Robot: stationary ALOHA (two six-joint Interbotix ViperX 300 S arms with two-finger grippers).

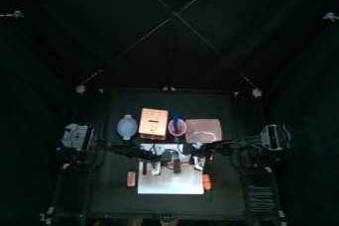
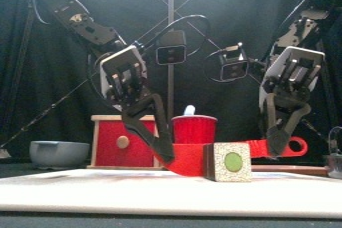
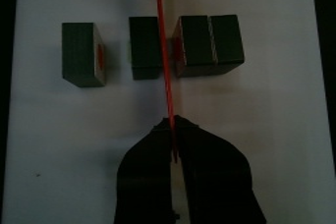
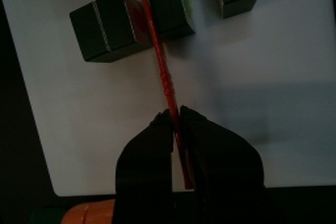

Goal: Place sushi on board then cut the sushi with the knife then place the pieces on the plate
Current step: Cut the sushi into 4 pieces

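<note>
The white cutting board carries the dark green sushi roll, split into pieces: a single block, a second block and a joined pair. In the front view the nearest sushi piece shows its green centre. A red toy knife lies level just above the board, across the roll. Its blade runs along the gap between the second block and the pair. My left gripper is shut on one end of the knife, and my right gripper is shut on the other end.
Behind the board stand the wooden box with its red drawer front, the red cup, the blue-grey bowl at the left and the pink tray at the back right. Two small orange toys lie beside the board.
</note>
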